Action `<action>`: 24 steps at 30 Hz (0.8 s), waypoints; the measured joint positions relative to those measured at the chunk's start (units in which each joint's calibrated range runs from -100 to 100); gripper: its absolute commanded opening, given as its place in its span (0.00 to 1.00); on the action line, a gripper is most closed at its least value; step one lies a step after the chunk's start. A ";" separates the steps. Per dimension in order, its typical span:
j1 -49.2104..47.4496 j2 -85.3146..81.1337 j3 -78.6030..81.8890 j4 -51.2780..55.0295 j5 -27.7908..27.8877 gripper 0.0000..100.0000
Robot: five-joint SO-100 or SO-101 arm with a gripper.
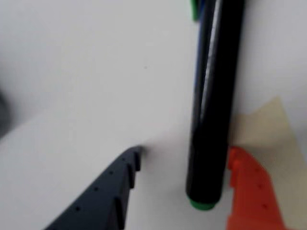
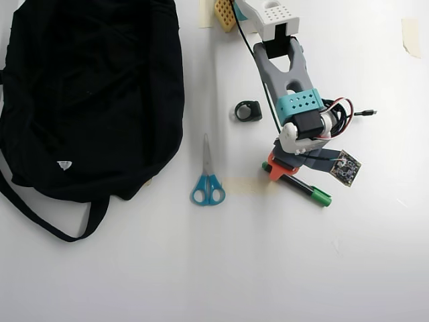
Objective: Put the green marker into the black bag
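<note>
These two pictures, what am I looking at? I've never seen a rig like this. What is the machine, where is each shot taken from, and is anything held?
The machine is a small robot arm on a white table. It ends in a two-fingered hand.

The overhead view looks straight down. It shows the black bag at left, blue-handled scissors in the middle, a small black ring-shaped part, and the green marker lying under the hand.

The wrist view comes from a camera riding on the arm, so it sees the hand up close: a dark finger, an orange finger, and the marker between them, close against the orange one.

The hand is open around the marker, so nothing is gripped yet.
</note>
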 measured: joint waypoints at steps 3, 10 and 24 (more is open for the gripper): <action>0.00 0.00 0.00 -0.09 0.00 0.18; 0.00 0.00 0.00 -1.98 0.00 0.11; 0.07 0.00 0.00 -2.32 0.00 0.09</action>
